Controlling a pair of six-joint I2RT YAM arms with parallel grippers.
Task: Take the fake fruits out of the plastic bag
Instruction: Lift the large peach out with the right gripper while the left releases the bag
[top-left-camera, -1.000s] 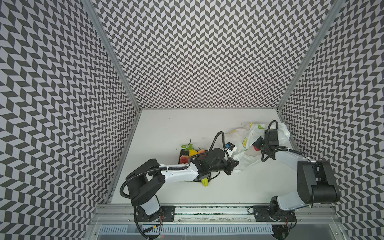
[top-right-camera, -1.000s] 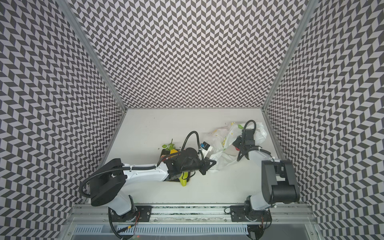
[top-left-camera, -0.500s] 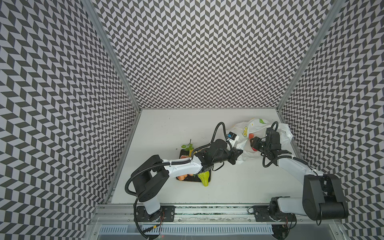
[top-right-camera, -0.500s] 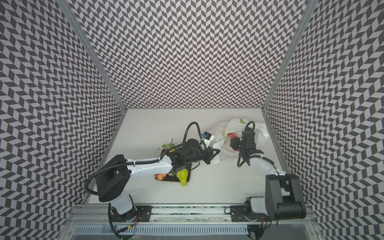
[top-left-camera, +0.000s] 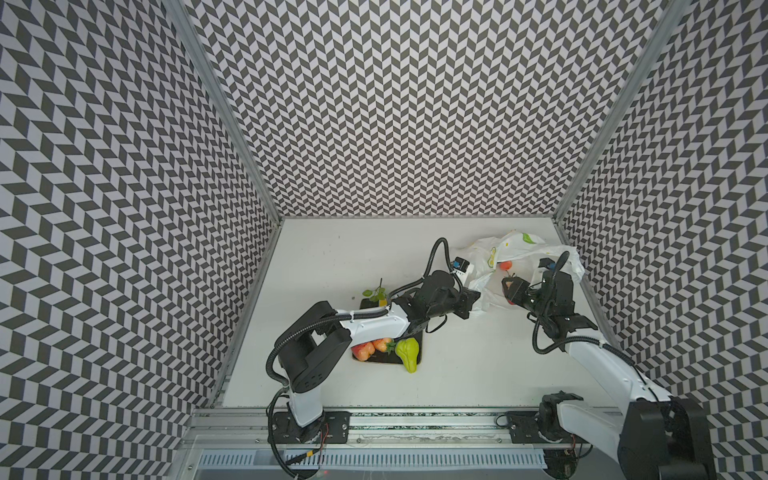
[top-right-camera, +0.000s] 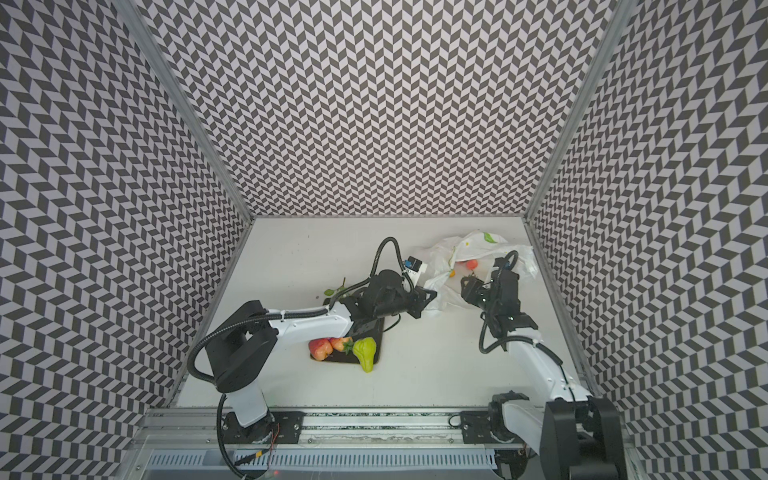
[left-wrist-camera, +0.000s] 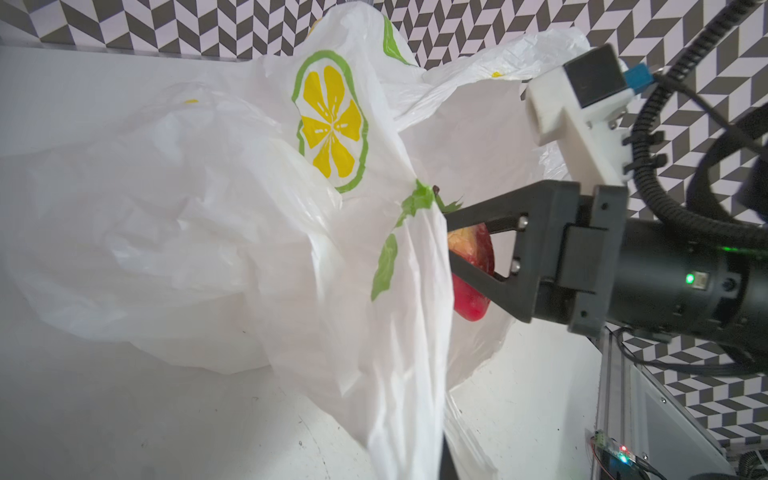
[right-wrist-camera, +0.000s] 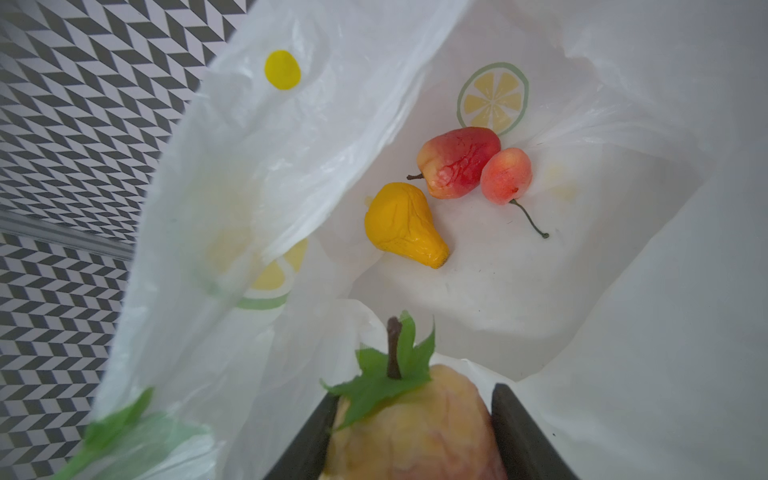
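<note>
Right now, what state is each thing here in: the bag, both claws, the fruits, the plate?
bag: open, its edge held up.
left gripper: shut on the bag.
right gripper: shut on the leafy peach.
leafy peach: gripped at the bag's mouth.
orange pear: loose inside the bag.
red apple: loose inside the bag.
small pink fruit: loose inside the bag.
plate: holding fruits already taken out.
green pear: out, overhanging the plate.
</note>
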